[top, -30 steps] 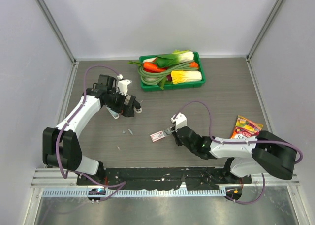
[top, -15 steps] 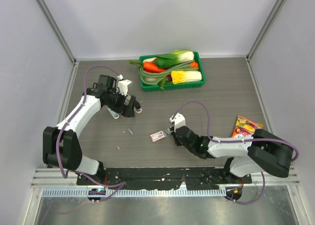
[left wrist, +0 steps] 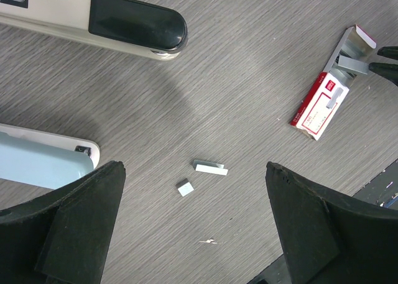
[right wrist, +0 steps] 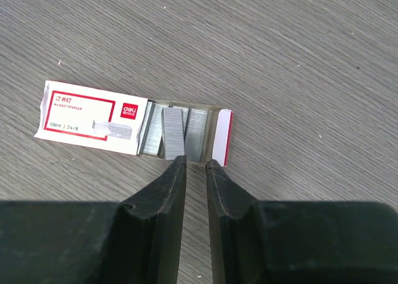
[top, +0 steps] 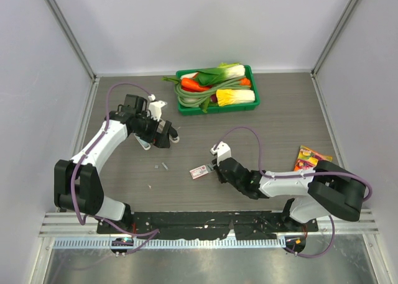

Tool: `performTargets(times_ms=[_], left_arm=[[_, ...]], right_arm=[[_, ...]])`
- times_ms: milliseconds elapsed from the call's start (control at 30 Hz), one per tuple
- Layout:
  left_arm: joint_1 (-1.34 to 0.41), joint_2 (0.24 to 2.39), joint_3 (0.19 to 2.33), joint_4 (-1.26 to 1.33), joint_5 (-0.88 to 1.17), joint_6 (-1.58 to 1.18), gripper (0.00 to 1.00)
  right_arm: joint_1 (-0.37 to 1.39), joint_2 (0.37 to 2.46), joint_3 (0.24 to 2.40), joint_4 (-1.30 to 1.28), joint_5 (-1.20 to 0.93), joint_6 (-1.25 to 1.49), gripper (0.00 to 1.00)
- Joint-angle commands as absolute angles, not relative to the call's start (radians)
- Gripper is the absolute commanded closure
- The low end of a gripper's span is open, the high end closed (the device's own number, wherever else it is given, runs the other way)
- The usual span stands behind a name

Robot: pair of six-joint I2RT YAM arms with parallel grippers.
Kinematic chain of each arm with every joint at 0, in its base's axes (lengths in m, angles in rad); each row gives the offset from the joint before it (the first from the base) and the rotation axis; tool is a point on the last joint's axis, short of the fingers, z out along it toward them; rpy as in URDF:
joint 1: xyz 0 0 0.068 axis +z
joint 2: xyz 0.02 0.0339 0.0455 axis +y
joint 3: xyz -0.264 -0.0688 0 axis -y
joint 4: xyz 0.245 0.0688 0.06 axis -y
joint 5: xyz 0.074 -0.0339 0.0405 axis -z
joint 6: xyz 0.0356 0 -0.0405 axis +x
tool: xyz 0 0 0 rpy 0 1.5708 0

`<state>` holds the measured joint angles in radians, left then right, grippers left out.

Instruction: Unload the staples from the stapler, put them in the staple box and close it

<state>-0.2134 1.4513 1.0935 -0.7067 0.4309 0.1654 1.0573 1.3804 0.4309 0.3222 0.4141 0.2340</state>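
As staples (left wrist: 210, 167) lie near box (left wrist: 320, 107), vegetable tray (top: 217, 109) behind

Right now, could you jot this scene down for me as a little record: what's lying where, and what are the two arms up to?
stapler: pale-blue, lying under the left arm
loose staples: small grey bits between stapler and box
staple box: red-and-white, tray slid out, staple strips inside
left end effector: wide open, holding nothing
right end effector: nearly closed at the box's open end; grip on a strip unclear
vegetable tray: green, far side
snack packet: right side
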Motion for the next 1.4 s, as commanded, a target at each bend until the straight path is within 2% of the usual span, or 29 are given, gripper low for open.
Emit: performTargets(times_ms=[0, 1367], left_arm=[[-0.206, 1.45, 1.103, -0.7, 0.457, 0.175, 0.0], [-0.206, 1.451, 1.095, -0.693, 0.456, 0.179, 0.0]], right_arm=[[1.057, 1.391, 0.469, 0.376, 0.413, 0.215, 0.75], [1.057, 1.431, 0.485, 0.439, 0.319, 0.198, 0.81]])
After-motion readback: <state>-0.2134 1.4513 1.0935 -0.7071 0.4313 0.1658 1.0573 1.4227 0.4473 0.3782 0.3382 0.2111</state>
